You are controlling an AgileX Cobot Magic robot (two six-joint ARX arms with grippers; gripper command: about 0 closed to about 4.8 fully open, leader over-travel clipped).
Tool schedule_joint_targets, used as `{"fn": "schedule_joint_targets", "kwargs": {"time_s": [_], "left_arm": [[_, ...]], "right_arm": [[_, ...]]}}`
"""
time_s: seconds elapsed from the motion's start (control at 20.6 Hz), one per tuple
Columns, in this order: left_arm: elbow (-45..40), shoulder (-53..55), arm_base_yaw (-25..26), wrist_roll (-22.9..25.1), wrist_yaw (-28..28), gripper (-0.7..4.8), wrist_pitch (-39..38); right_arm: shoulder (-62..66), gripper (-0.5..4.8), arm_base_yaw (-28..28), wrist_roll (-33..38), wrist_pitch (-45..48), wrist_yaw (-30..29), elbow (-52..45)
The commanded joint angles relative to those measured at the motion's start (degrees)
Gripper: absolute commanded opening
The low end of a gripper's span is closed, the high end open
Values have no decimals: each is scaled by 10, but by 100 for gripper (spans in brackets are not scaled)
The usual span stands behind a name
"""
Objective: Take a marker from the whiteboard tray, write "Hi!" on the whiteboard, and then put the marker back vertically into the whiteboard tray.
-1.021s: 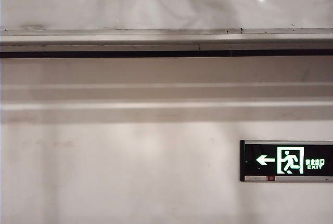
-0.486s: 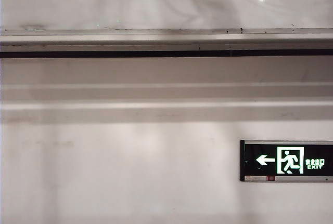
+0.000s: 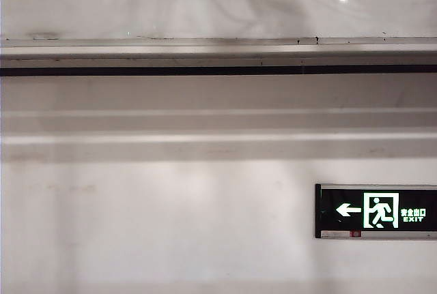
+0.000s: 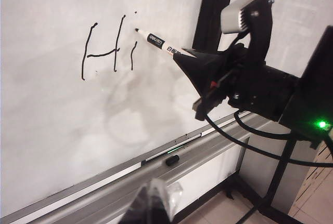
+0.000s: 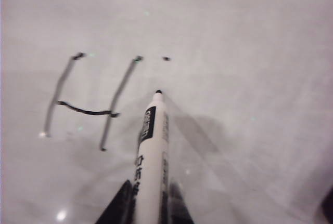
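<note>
The whiteboard [image 4: 52, 130] carries a black "H", an "i" stem and a dot. My right gripper [image 4: 183, 56] is shut on the white barrel of the marker [image 4: 161, 43], its black tip at the board between the dot and the stem. In the right wrist view the marker [image 5: 151, 151] runs up between my right gripper's [image 5: 150, 203] dark fingers and hides the stem. My left gripper [image 4: 153, 195] is above the whiteboard tray [image 4: 208, 146], fingers together, holding nothing. The exterior view shows the whiteboard [image 3: 218, 1] and whiteboard tray [image 3: 218, 52], but no arm.
A small black cap [image 4: 172, 159] lies on the tray below the writing. The right arm's black body and cables [image 4: 260, 89] fill the space beside the board. A lit exit sign [image 3: 375, 211] hangs on the wall under the tray.
Only the faint grey reflections at the top of the whiteboard have shifted slightly. The tray and the sign look the same.
</note>
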Motion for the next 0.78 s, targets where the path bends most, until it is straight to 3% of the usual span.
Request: {"fn": "schedule_joint_targets", "kwargs": {"time_s": [0.05, 0.19, 0.49, 0.78], "left_arm": [[3, -2, 0, 0, 3, -6, 3], [3, -2, 0, 0, 3, -6, 3], [3, -2, 0, 0, 3, -6, 3], [3, -2, 0, 0, 3, -6, 3]], "right_arm": [[0, -1, 0, -1, 11, 13, 2], [0, -1, 0, -1, 5, -11, 2], [0, -1, 0, -1, 20, 21, 2], [-6, -1, 3, -1, 7, 14, 2]]}}
